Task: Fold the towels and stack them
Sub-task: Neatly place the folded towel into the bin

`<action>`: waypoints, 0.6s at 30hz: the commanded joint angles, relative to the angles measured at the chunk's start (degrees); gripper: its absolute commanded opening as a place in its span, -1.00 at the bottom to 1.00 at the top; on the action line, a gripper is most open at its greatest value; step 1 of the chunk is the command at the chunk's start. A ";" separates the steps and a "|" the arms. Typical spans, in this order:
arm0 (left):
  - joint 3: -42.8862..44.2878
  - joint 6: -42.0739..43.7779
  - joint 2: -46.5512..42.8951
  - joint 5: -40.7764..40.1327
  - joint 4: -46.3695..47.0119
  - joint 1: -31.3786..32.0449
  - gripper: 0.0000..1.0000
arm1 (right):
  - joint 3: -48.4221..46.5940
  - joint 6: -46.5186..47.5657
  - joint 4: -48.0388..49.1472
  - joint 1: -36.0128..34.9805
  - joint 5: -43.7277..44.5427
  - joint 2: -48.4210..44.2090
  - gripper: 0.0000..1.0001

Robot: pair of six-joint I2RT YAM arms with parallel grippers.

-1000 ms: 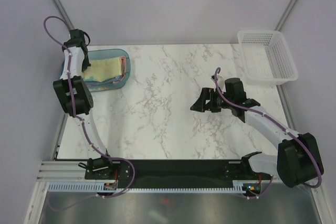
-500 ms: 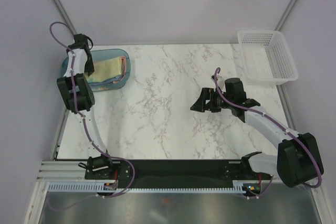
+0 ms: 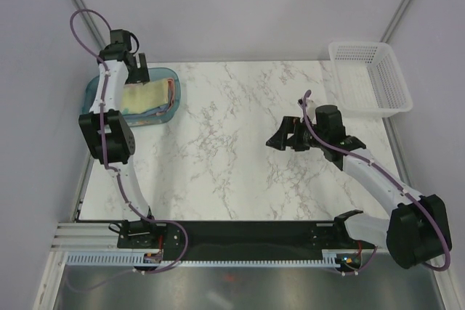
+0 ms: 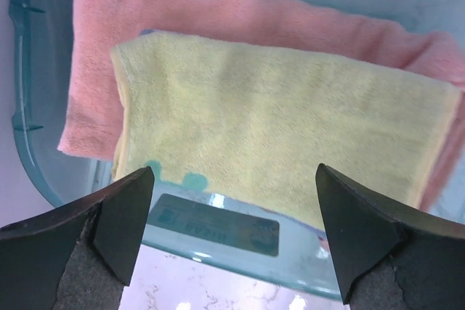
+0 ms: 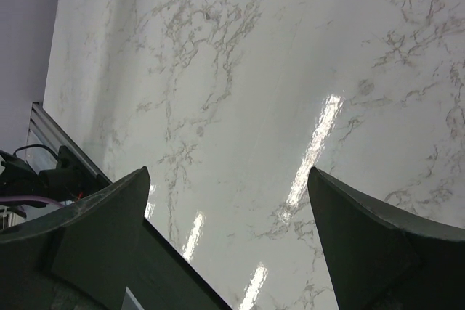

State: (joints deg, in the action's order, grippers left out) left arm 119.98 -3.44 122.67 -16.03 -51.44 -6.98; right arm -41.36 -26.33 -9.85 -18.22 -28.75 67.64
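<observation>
A folded pale yellow towel [image 4: 283,128] lies on top of a folded salmon-pink towel [image 4: 218,12] inside the teal plastic tray [image 4: 240,252]. In the top view the same stack [image 3: 147,96] sits in the tray [image 3: 94,92] at the table's far left. My left gripper [image 4: 234,179] hangs open above the tray's far rim, nothing between its fingers, clear of the towels; in the top view the left gripper [image 3: 136,72] is over the tray's far side. My right gripper [image 3: 285,140] is open over bare marble at centre right, and the right wrist view shows it [image 5: 227,172] empty.
A white mesh basket [image 3: 369,78] stands at the far right corner. The marble table [image 3: 218,143] spreads between the two arms. The dark base rail [image 3: 240,237] runs along the near edge. Grey walls close the left, back and right.
My left gripper went from shut to fully open and rose away from the yellow towel, which stays on the stack. The right gripper shifted slightly and stayed open.
</observation>
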 commanded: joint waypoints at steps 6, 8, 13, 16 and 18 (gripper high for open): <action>-8.70 -2.01 -5.78 11.12 4.67 1.36 0.99 | -6.71 -3.11 -2.10 0.11 2.82 -4.35 0.96; -9.06 -1.92 -4.56 5.52 4.86 1.18 0.94 | -7.24 -3.12 -3.24 0.11 2.83 -4.53 0.96; -9.68 -2.71 -0.77 1.35 6.08 -2.06 -0.66 | -9.08 -2.86 -4.13 0.11 3.17 -4.36 0.96; -9.33 -3.32 0.19 1.36 8.19 -2.95 -0.83 | -11.01 -2.07 -5.27 0.11 3.26 -3.48 0.96; -8.63 -3.33 0.81 1.00 10.04 -3.12 -0.82 | -12.33 -1.89 -5.88 0.11 3.18 -2.69 0.96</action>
State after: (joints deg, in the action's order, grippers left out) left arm 110.50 -4.97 122.80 -12.40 -46.09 -9.30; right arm -49.69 -28.67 -15.07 -18.20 -26.44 64.20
